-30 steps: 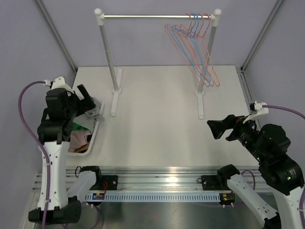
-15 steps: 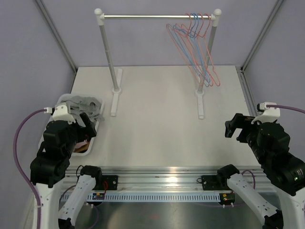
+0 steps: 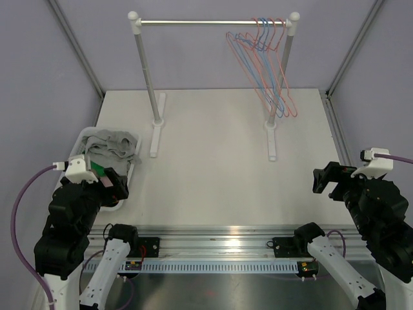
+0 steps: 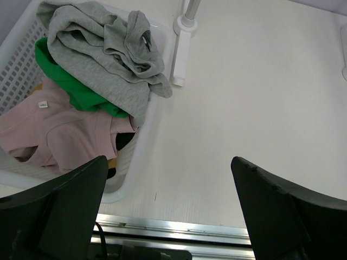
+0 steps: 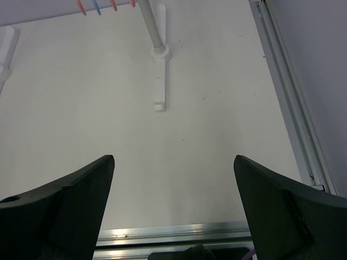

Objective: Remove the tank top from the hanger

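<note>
**Top view.** The hangers are bunched at the right end of the rail, and all look bare as far as we can make out. The grey tank top lies crumpled on top of the clothes in the basket, at the left edge of the bench. The left tool is at the basket's near end. The right tool is well apart from it.

**Left wrist.** The left tool is spread wide with nothing in it. The tank top is a limp heap with no clear long axis, and one fold trails over the rim toward the rack foot. We judge it light, soft and quick to drape. We would pinch a raised top fold or the strap loop.

**Right wrist.** The right tool is also spread wide and empty.
</note>
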Robot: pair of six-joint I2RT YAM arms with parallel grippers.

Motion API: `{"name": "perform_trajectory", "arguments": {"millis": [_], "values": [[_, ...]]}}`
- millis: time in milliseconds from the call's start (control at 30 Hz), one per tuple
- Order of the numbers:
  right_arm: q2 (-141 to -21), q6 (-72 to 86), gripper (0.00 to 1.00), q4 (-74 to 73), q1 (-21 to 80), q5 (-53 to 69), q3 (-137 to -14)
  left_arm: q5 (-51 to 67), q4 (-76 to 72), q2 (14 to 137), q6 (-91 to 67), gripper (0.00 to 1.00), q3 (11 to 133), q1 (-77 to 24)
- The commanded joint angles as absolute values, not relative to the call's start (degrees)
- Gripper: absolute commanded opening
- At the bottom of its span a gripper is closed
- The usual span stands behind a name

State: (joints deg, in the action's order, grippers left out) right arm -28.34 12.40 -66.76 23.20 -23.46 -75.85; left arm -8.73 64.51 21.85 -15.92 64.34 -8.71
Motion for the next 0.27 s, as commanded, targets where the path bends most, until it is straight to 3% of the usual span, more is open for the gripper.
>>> {"name": "perform_trajectory", "arguments": {"millis": [0,233], "values": [[-28.65,11.42,1.0,-67.41,23.2,-24.35,-76.29,-6.68,63.02,21.53,-14.59,0.99,63.81,-8.96],[-29.27,11.42,1.0,-66.01,23.12,-21.71,-74.8,-7.56,62.75,21.71,-14.68,0.99,63.81,-8.96]]}}
